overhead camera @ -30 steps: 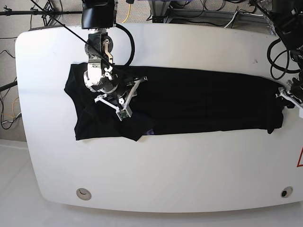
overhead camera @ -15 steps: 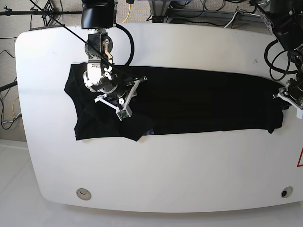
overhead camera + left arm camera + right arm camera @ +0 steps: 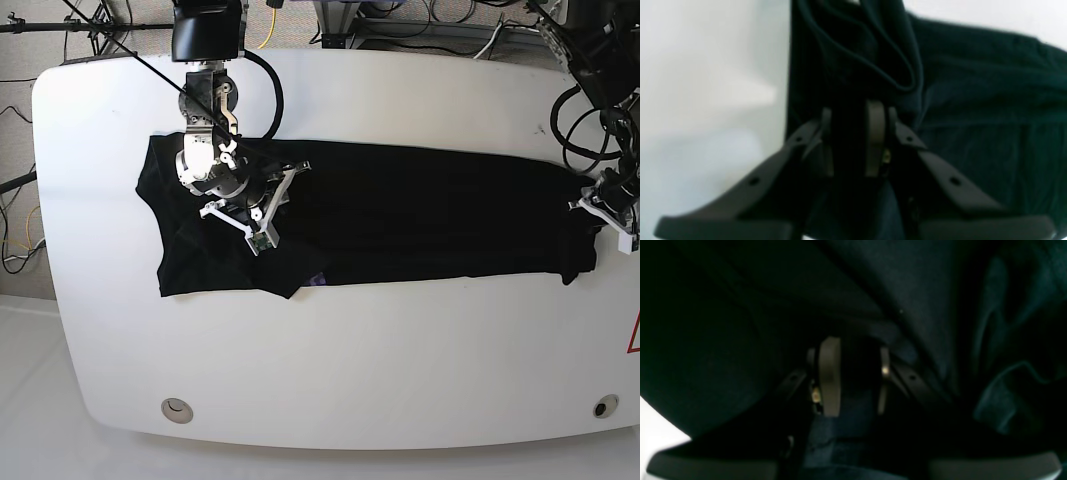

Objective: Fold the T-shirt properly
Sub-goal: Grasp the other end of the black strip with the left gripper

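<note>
The black T-shirt (image 3: 430, 215) lies as a long band across the white table (image 3: 350, 370), with a small purple mark (image 3: 318, 279) at its front edge. My right gripper (image 3: 268, 212) is down on the shirt's left part. In the right wrist view it (image 3: 857, 373) has its pads close together with dark cloth (image 3: 723, 340) between them. My left gripper (image 3: 603, 208) is at the shirt's far right end. In the left wrist view it (image 3: 851, 140) is closed on the cloth's edge (image 3: 990, 100), beside bare table.
Two round holes (image 3: 177, 408) (image 3: 600, 407) sit near the table's front edge. A red mark (image 3: 635, 335) shows at the right edge. Cables and stands lie behind the table's far edge (image 3: 400, 30).
My left gripper has shifted slightly down and inward at the shirt's right end. My right arm and the rest of the shirt have not visibly moved.
</note>
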`<state>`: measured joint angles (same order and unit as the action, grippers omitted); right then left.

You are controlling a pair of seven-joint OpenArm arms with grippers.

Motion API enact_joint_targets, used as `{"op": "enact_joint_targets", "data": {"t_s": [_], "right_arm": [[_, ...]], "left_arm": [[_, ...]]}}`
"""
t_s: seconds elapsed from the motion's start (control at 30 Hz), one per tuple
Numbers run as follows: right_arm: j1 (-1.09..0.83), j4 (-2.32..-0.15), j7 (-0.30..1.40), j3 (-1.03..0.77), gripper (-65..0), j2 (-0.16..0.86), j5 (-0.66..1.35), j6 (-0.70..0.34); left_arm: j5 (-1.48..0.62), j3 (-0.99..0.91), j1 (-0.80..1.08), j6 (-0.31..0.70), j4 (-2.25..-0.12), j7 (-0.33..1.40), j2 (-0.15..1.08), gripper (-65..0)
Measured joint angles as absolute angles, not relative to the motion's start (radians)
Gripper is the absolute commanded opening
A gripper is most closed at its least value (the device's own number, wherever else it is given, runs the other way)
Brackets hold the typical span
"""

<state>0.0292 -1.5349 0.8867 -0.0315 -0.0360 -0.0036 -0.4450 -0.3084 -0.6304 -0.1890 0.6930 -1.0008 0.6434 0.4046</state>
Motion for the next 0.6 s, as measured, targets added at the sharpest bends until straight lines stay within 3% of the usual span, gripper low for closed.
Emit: {"op": "enact_joint_targets", "data": {"t_s": [0.1,0.3,0.37,0.43,0.6], "right_arm": [[0.029,-1.535,0.887,-0.031,-49.5,-0.036,-0.004,-0.445],[0.024,-1.535,0.879,-0.031,-49.6,-0.036,-0.003,-0.445],[0.024,-1.535,0.878,-0.031,-49.6,-0.036,-0.003,-0.445],[0.024,-1.536,0.878,-0.031,-49.7,-0.036,-0.004,-0.445],[0.025,-1.530,0.875,-0.032,-49.6,-0.036,0.000,-0.445]], "left_arm": [[-0.310,-0.632,-0.194,0.693,-1.009,0.642,0.407,-62.5],[-0.312,-0.635,-0.196,0.696,-0.995,0.636,0.421,-60.7],[-0.311,-0.637,-0.196,0.695,-0.991,0.635,0.426,-57.7],[-0.311,-0.637,-0.196,0.693,-0.988,0.634,0.430,-46.8],[-0.308,-0.616,-0.197,0.690,-0.987,0.629,0.423,-39.2]]}}
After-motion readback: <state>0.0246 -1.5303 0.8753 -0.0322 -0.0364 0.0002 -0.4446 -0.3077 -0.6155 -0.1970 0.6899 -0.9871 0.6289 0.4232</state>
